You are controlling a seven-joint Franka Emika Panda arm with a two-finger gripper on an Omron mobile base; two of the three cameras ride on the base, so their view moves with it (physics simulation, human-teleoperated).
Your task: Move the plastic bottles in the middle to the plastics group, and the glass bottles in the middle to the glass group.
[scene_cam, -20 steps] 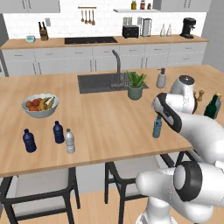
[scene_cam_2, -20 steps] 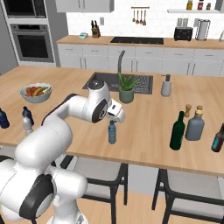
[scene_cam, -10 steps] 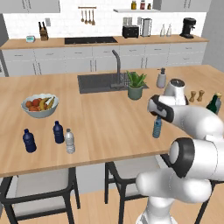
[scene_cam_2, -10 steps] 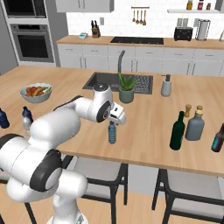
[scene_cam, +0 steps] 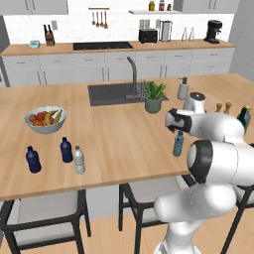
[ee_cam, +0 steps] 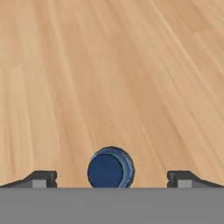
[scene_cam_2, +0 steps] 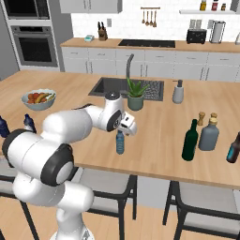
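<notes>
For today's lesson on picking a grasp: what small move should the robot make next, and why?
Probably lower the hand straight down. Its fingers stand wide open either side of the teal bottle, whose cap sits centred between them, still upright on the counter and not yet gripped.

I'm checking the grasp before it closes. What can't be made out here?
- Teal bottle, hand view: body and base hidden under its own cap.
- Gripper, base views: fingertips hidden by the hand.
- Brown bottle, right base view: cut by the frame's edge.
</notes>
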